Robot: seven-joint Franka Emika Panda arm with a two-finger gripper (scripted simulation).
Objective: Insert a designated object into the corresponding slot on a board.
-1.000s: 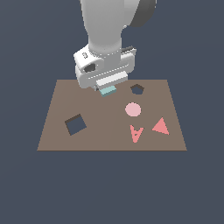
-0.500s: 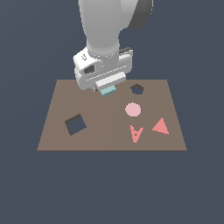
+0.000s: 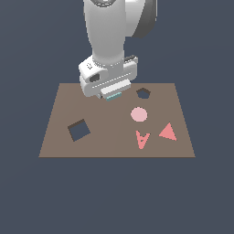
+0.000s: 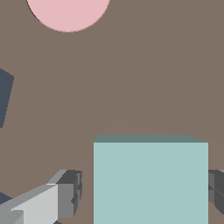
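The pale teal square block [image 3: 113,96] lies on the brown board [image 3: 109,141] near its far edge, mostly hidden under my hand. In the wrist view the block [image 4: 151,179] sits between my fingers. One finger [image 4: 70,194] stands a clear gap away from its side and the other [image 4: 215,192] is close to its opposite side. My gripper [image 3: 111,93] is low over the block and open around it [image 4: 142,194]. The dark square slot [image 3: 79,130], tilted like a diamond, is at the exterior view's left, well apart from the block.
On the board are a smaller dark pentagon hole [image 3: 143,93] just right of my hand, a pink disc [image 3: 139,114], a red letter A [image 3: 143,139] and a red triangle [image 3: 168,132]. The wrist view shows the disc [image 4: 68,13] and part of a dark hole [image 4: 4,100].
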